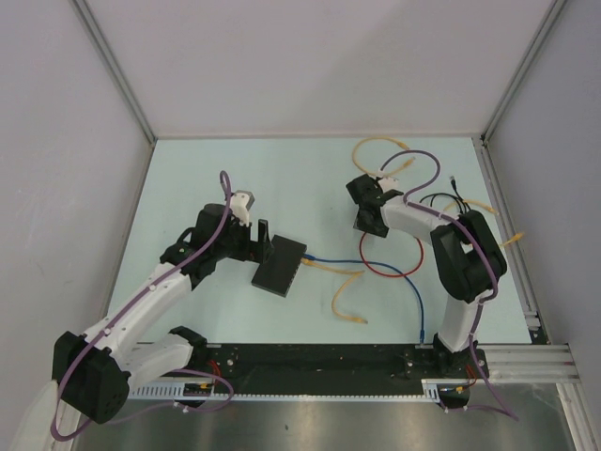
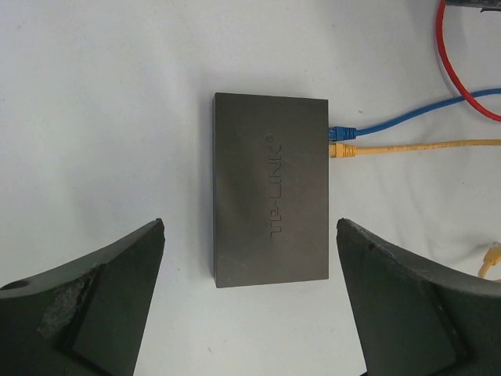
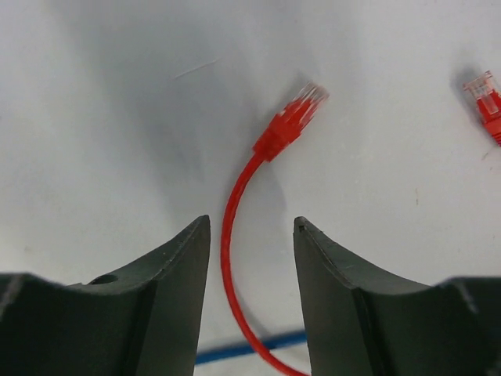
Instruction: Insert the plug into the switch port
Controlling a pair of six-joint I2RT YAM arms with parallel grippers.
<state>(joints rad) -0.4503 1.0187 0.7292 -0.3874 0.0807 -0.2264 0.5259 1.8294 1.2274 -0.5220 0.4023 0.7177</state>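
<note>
Ports: the switch (image 2: 270,200) holds a blue plug (image 2: 341,132) and a yellow plug (image 2: 343,150), side by side in its 3 o'clock edge in the left wrist view.
Switch: flat on the table (image 1: 235,169), at 12 o'clock of the left gripper (image 2: 249,235).
Left arm: reaches forward, jaws spread wider than the switch, holding nothing.
Right gripper (image 3: 251,223): jaws parted, gripping nothing; the red cable (image 3: 227,235) runs between the fingers.
Red plug (image 3: 291,121): free on the table, at 1 o'clock of those fingers.
Unclear: the sockets themselves; a second red plug (image 3: 485,98) runs off the frame at 2 o'clock.

Blue plug (image 2: 341,132) and yellow plug (image 2: 342,150) fill one end of your switch (image 2: 270,200) edge, rest free, red cable (image 3: 235,227) between right fingers (image 3: 156,294)
</note>
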